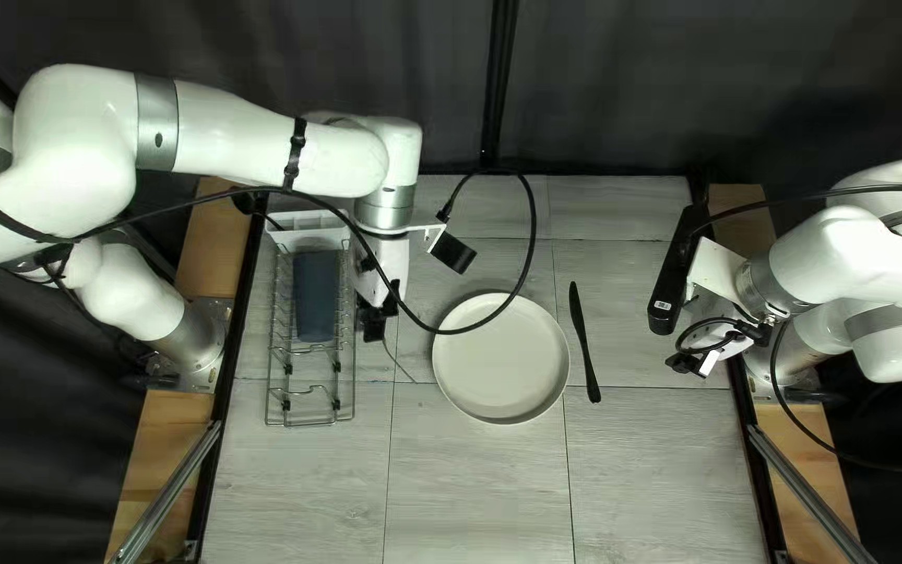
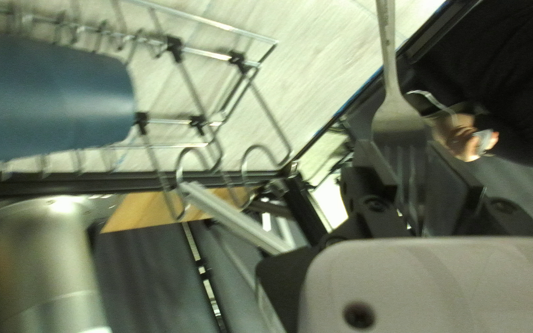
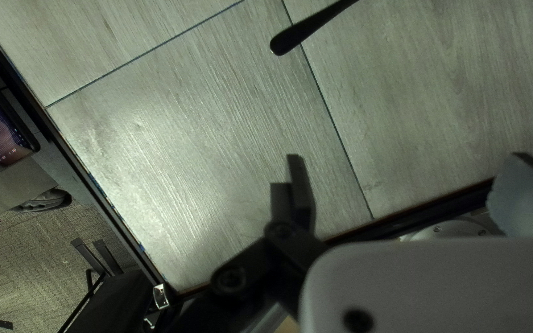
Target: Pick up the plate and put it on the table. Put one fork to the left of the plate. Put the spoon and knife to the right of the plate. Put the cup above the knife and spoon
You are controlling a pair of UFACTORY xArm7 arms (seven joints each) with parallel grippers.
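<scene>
Your left claw (image 2: 405, 154) has the fork (image 2: 396, 120) pinched by its tines, the handle reaching out ahead. In the top left view, that claw hangs between the wire rack (image 1: 310, 423) and the plate (image 1: 501, 357), so the plate lies to its right and slightly nearer the bench's near edge. The handle slants nearward and rightward, its end close to the plate's left rim. Your left arm is much the nearer one. You'll likely need to swing the handle parallel to the plate's side, then lower it into that gap without clipping the rim. Your right claw (image 3: 406, 159) is spread wide and holds nothing, off beyond the knife (image 1: 583, 343).
</scene>
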